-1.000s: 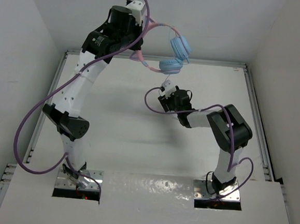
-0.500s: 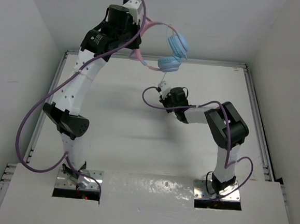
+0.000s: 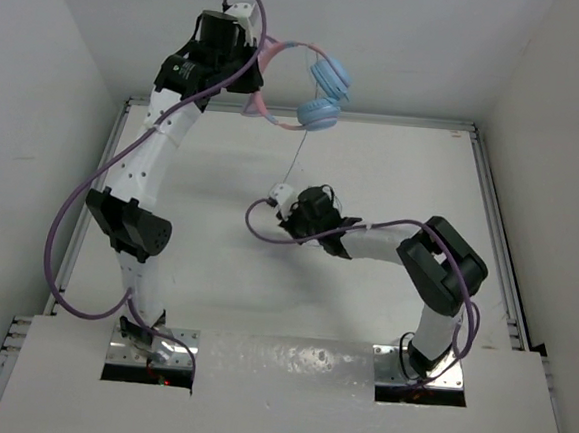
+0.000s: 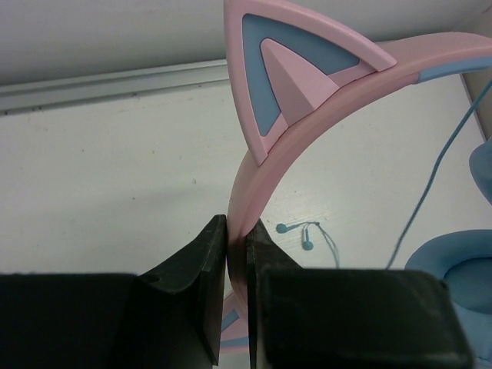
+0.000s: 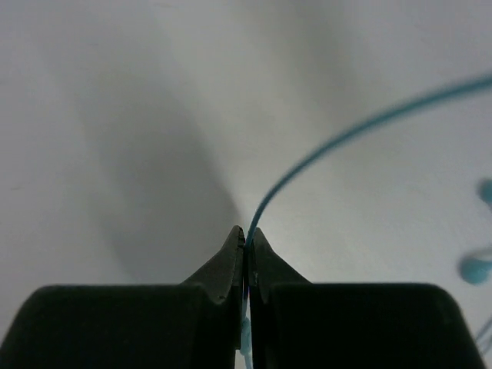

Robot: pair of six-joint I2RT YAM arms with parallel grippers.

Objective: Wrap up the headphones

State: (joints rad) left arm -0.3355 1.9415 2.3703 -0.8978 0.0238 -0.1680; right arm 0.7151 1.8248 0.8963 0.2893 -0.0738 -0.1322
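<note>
The headphones [image 3: 322, 91] hang in the air above the table's far edge, with light blue ear cups and a pink cat-ear headband [image 4: 307, 131]. My left gripper [image 4: 237, 227] is shut on that headband just below one cat-ear point; in the top view the left gripper [image 3: 257, 61] is raised high at the back. The thin pale blue cable [image 3: 296, 155] drops from the ear cups to my right gripper [image 3: 282, 193], which sits low over the middle of the table. In the right wrist view the right gripper [image 5: 246, 234] is shut on the cable [image 5: 346, 134], which curves up and to the right.
Two small teal earbud-shaped pieces [image 4: 306, 234] on a thin wire lie on the white table below the headband. A metal rail [image 3: 397, 120] runs along the table's far edge, with white walls on both sides. Thick purple robot cables [image 3: 63, 229] loop off the left arm.
My right gripper has shut on the cable and moved left and toward the near side, drawing the cable out. The left arm has carried the headphones slightly left and down.
</note>
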